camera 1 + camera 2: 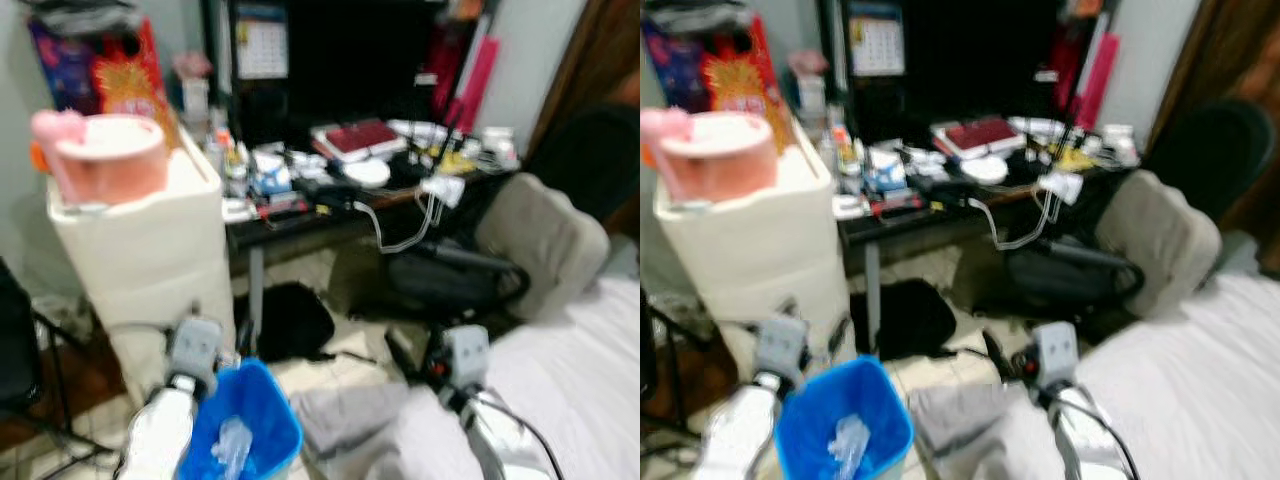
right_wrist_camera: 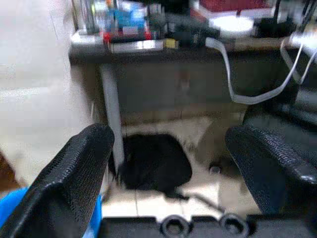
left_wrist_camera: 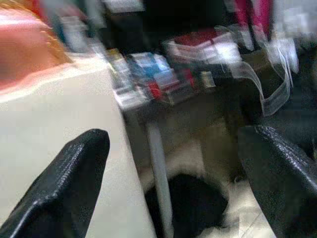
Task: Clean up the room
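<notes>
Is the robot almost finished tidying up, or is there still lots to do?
Still lots. Done: some clear trash already sits in the blue bin. In hand: nothing; the left pincer and right pincer are both open and empty. Left: the desk is still crowded with clutter, a black bag lies on the floor under it, and a grey cloth lies beside the bin.

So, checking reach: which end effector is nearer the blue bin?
Left. The left end effector sits by the blue bin rim; the right end effector is farther off.
</notes>
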Robot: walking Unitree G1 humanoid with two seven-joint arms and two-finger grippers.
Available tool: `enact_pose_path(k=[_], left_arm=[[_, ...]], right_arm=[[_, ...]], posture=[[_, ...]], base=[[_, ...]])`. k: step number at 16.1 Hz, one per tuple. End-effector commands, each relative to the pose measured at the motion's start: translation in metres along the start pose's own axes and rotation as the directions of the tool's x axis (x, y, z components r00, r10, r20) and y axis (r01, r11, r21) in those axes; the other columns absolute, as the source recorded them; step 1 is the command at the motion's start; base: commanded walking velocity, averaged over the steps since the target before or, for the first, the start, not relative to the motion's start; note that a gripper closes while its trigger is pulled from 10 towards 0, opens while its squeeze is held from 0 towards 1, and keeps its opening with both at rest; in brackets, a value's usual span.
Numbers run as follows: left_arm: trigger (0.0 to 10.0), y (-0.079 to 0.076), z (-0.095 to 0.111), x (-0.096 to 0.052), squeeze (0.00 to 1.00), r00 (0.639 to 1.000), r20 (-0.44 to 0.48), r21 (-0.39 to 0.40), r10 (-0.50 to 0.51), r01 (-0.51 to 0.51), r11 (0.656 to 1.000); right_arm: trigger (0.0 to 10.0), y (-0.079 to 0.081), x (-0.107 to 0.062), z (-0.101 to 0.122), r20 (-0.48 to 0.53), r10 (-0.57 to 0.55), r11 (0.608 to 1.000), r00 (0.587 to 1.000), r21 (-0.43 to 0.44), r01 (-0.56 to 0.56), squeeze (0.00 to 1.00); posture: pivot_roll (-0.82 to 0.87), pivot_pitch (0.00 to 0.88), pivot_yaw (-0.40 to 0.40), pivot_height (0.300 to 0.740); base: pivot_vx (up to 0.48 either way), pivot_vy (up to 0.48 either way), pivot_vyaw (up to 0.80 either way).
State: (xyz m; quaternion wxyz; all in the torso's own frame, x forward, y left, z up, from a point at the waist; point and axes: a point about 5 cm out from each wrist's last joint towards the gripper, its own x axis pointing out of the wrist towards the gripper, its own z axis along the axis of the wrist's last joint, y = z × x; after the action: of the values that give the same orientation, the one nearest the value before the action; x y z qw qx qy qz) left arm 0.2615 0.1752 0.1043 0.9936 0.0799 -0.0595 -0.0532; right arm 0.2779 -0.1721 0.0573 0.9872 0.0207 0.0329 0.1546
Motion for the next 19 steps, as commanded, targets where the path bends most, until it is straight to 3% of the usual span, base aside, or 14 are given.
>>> enact_pose_path(k=[1, 2, 3, 5, 6, 8, 11, 16, 19], left_arm=[[10.0, 0.001, 0.013, -0.001, 0.00, 0.999, 0.003, -0.089, 0.037, -0.036, 0.995], [10.0, 0.002, 0.013, 0.000, 0.00, 0.999, 0.001, -0.087, 0.036, -0.036, 0.996], [10.0, 0.002, 0.006, 0.001, 0.00, 1.000, 0.008, -0.025, 0.028, -0.028, 0.999], [10.0, -0.015, 0.014, -0.012, 0.00, 0.993, 0.077, 0.077, -0.087, 0.081, 0.994], [10.0, -0.019, 0.004, -0.023, 0.00, 0.997, -0.009, 0.025, -0.079, 0.079, 0.997], [10.0, -0.019, -0.005, -0.021, 0.00, 0.996, -0.080, -0.047, -0.044, 0.040, 0.998], [10.0, -0.019, -0.011, -0.013, 0.00, 0.993, -0.086, -0.002, -0.075, 0.075, 0.997], [10.0, -0.024, -0.013, -0.007, 0.00, 0.988, -0.117, 0.010, -0.098, 0.100, 0.995], [10.0, -0.027, -0.013, -0.005, 0.00, 0.985, -0.111, 0.011, -0.134, 0.136, 0.991]], right_arm=[[10.0, -0.003, 0.001, 0.007, 0.036, -0.014, 1.000, 0.999, -0.003, 0.014, 0.00], [10.0, -0.003, 0.004, 0.007, 0.034, -0.019, 1.000, 0.999, 0.002, 0.019, 0.00], [10.0, -0.002, 0.010, 0.009, 0.045, -0.042, 0.999, 0.998, 0.024, 0.041, 0.00], [10.0, -0.018, -0.004, 0.015, 0.080, -0.226, 0.972, 0.971, 0.091, 0.218, 0.00], [10.0, -0.017, -0.019, 0.008, 0.047, -0.250, 0.967, 0.967, 0.067, 0.246, 0.00], [10.0, -0.018, -0.019, 0.002, 0.013, -0.230, 0.972, 0.973, 0.055, 0.229, 0.00], [10.0, -0.007, -0.012, 0.004, 0.011, -0.133, 0.991, 0.991, 0.000, 0.133, 0.00], [10.0, -0.006, -0.018, -0.004, -0.036, -0.134, 0.990, 0.990, 0.025, 0.135, 0.00], [10.0, -0.006, -0.018, -0.005, -0.039, -0.132, 0.991, 0.990, 0.019, 0.133, 0.00]], posture=[[0.12, 0.000, -0.110, 0.740], [0.12, 0.000, -0.114, 0.740], [0.13, 0.000, -0.119, 0.740], [0.13, 0.000, -0.130, 0.740], [0.12, 0.000, -0.125, 0.740], [0.11, 0.000, -0.118, 0.740], [0.10, 0.000, -0.112, 0.740], [0.08, 0.000, -0.102, 0.740], [0.07, 0.000, -0.092, 0.740]], base=[[0.000, 0.000, 0.00], [0.000, 0.000, 0.00], [0.000, 0.000, 0.00], [0.000, 0.000, 0.00], [0.000, 0.000, 0.00], [0.000, 0.000, -0.78], [0.000, 0.000, -0.76], [0.000, -0.352, -0.77], [0.000, 0.000, -0.78]])
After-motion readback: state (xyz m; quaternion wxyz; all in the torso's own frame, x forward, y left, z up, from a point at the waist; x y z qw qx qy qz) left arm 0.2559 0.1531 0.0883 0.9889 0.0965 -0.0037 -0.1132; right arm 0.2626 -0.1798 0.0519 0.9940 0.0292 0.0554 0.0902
